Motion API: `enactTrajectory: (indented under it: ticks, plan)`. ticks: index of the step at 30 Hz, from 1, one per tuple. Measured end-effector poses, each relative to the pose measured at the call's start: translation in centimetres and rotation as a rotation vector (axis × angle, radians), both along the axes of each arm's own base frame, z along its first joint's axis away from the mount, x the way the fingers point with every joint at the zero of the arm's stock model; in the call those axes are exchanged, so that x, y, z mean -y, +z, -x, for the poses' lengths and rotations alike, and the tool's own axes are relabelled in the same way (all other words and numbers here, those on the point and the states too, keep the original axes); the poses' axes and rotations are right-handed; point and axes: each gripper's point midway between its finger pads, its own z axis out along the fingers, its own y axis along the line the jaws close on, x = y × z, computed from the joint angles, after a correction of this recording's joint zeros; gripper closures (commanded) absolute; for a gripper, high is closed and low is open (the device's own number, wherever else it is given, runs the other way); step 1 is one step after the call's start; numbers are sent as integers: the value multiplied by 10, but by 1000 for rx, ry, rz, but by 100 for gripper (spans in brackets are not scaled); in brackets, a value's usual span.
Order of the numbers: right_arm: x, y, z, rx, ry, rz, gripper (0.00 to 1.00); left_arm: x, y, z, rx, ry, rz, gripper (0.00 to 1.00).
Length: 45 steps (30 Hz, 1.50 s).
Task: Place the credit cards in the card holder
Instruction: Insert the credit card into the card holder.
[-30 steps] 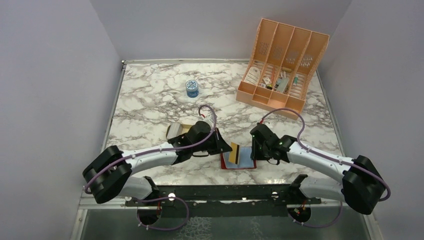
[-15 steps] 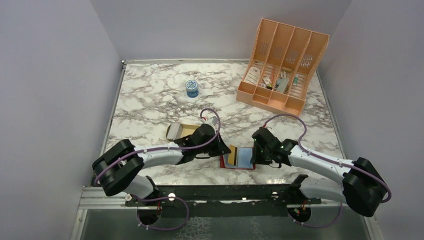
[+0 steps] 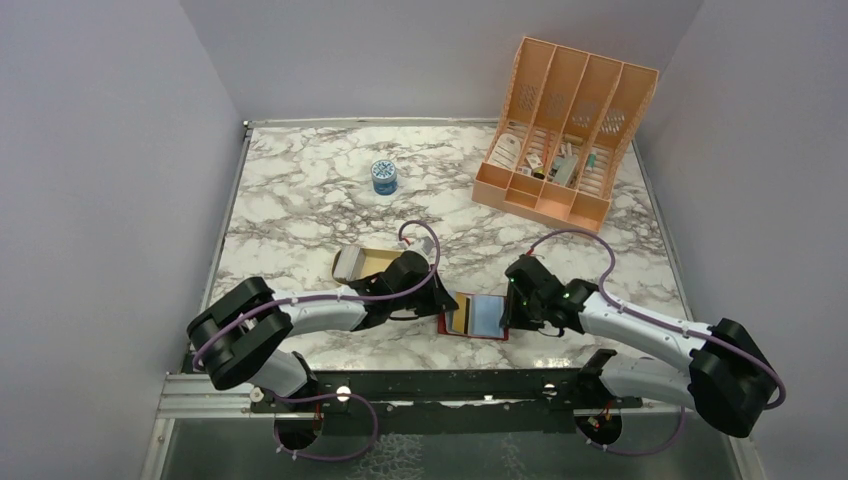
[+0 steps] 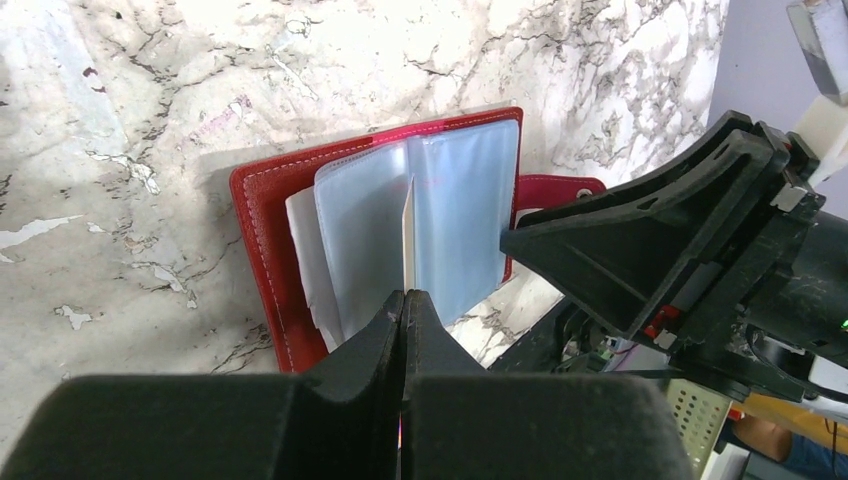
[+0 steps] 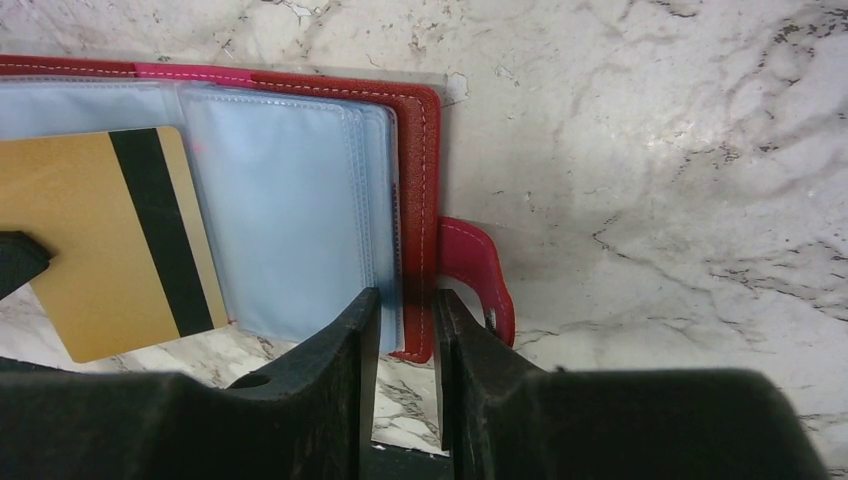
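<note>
The left fingers (image 4: 370,350) clamp a gold card (image 5: 100,250), still outside the holder (image 5: 290,220). The right fingers (image 5: 330,350) are part open at its edge. The stack (image 3: 348,262) behind the left fingers waits.

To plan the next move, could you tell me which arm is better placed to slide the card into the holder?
Left. The left gripper is shut on the gold card, which stands at the card holder's blue pockets. The right gripper is part open at the holder's edge, steadying it.
</note>
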Motion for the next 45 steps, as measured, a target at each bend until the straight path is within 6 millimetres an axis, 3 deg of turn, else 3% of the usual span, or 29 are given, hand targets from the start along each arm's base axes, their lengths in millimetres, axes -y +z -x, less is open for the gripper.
enactTrajectory:
  ticks: [16,22,45]
  plan:
    - [-6,14,-13,36,-4,3,72,4,-7,0,-5,-4,-1,100]
    - [-3,0,-14,11,5,50,75,4,-8,0,-6,-4,-2,100]
    - [-3,-1,-16,12,5,61,79,10,-1,-4,8,-7,9,100]
